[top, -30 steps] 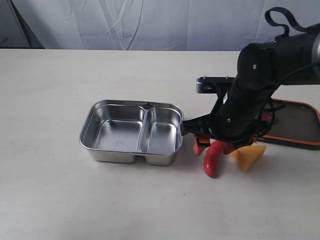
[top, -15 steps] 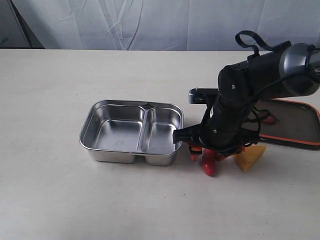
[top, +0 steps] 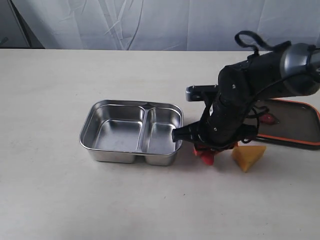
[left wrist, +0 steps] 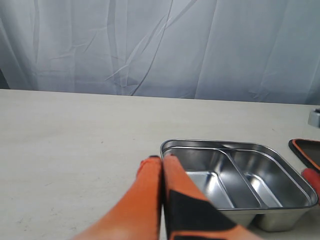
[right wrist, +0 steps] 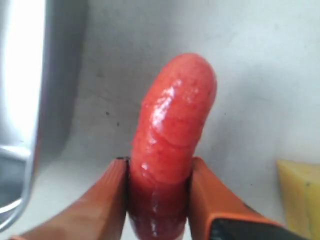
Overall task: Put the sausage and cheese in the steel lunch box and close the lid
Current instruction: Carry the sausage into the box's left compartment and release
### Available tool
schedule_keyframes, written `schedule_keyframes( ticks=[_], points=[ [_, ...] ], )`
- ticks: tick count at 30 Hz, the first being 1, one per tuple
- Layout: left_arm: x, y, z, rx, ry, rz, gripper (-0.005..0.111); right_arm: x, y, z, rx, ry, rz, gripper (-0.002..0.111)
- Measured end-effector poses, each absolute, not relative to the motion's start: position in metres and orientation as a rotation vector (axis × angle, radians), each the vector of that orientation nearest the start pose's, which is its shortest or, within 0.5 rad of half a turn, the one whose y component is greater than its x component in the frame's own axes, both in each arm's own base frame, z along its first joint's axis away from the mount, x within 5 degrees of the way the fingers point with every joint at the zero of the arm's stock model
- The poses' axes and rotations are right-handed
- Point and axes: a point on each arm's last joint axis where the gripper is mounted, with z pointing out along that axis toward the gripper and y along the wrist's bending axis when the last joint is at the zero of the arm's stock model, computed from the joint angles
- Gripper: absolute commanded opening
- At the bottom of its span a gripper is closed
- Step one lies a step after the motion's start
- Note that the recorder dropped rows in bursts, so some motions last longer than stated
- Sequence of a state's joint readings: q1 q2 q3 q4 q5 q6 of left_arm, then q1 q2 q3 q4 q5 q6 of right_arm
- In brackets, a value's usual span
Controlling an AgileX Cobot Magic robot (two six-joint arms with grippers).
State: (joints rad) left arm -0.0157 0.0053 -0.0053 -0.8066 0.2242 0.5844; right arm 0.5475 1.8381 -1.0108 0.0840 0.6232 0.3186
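Right wrist view has the right gripper closed on the sausage, one orange finger pressed to each side near one end, so most of the glossy red body sticks out past the tips. Gripping near an end probably leaves room to tip it into the steel lunch box beside it. In the exterior view the sausage sits just right of centre, almost hidden under the arm and close to the box's right wall; both compartments are empty. The cheese lies on the table just to its right, apart from it, and the lid waits at the right edge. The left gripper is pinched shut and holds nothing.

A second earlier the sausage lay in plain sight with the fingers spread wide of it; since then the arm has shifted left and the cheese stands clear
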Motion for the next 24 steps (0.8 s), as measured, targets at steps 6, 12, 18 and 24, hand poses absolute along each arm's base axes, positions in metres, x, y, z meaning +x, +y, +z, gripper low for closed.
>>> schedule_keyframes(
  ticks=[6, 12, 18, 24],
  points=[
    [0.055, -0.016, 0.201, -0.036, 1.648, -0.304, 0.000, 0.267, 0.197, 0.221, -0.354, 2.617, 0.522, -0.001],
    [0.055, -0.016, 0.201, -0.036, 1.648, -0.304, 0.000, 0.276, 0.276, 0.223, -0.755, 2.456, 0.616, -0.001],
    [0.055, -0.016, 0.201, -0.036, 1.648, -0.304, 0.000, 0.300, 0.302, 0.186, -0.810, 2.523, 0.583, 0.005],
    [0.055, -0.016, 0.201, -0.036, 1.648, -0.304, 0.000, 0.301, 0.304, 0.160, -0.823, 2.604, 0.564, 0.052]
  ],
)
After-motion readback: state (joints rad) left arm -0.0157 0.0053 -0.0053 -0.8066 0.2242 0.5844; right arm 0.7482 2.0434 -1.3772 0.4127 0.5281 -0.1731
